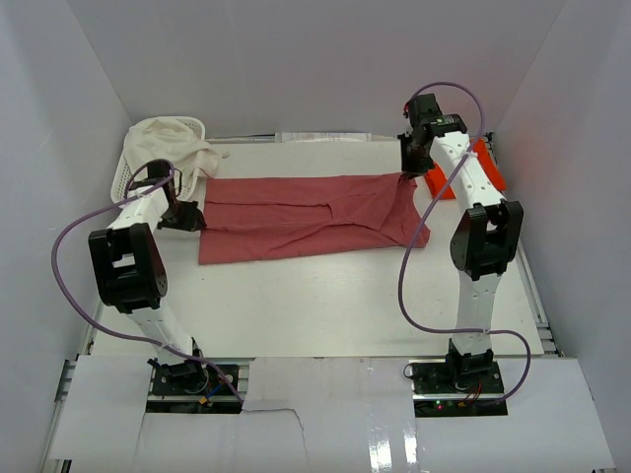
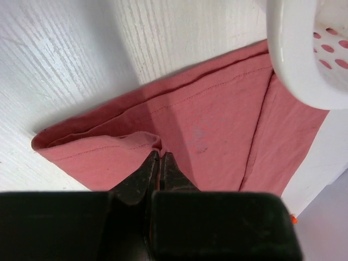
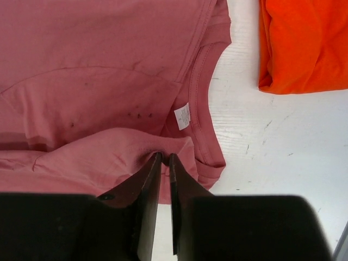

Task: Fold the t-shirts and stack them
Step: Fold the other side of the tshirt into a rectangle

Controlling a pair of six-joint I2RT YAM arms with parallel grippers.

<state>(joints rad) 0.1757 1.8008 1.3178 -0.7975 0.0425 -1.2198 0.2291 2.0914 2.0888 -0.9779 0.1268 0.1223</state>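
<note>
Rose-red t-shirt (image 1: 296,222) lies flat on tabletop (image 1: 325,305), folded lengthwise into a long band running L-R across the far half, hem end at left, neck end at right. Left tool (image 1: 185,215) is at the band's left end, right tool (image 1: 409,163) at its far-right corner. Both arms reach fwd from the near edge, left tool low at cloth level, right tool raised well above the tabletop. Left wrist cam: left tool (image 2: 159,155) has its fingers pressed together on a small pucker of the rose-red fabric, i.e. clamped on the shirt, near the folded corner. Stacked layers and a stitched hem line show there, and the corner rests on bare tabletop. Rim of the white basket (image 2: 299,65) sits just beside the tool and overlaps the shirt's edge in that view; can't tell if it touches the cloth. Right wrist cam: right tool (image 3: 163,156) fingers are nearly closed w/ only a thin slit b/w them and fabric bunched at the tips, so clamped on the shirt, just beside the collar (image 3: 198,81). White label (image 3: 183,116) is visible inside the neck, and a few small dark specks mark the cloth. Orange t-shirt (image 3: 304,43) lies as a compact folded bundle at the far-right of the tabletop, near the rose-red one's neck end but apart from it, w/ a strip of bare tabletop between. In top cam it's partly hidden behind the right arm. Basket holds a rumpled cream cloth (image 1: 173,143) at far-left corner.
</note>
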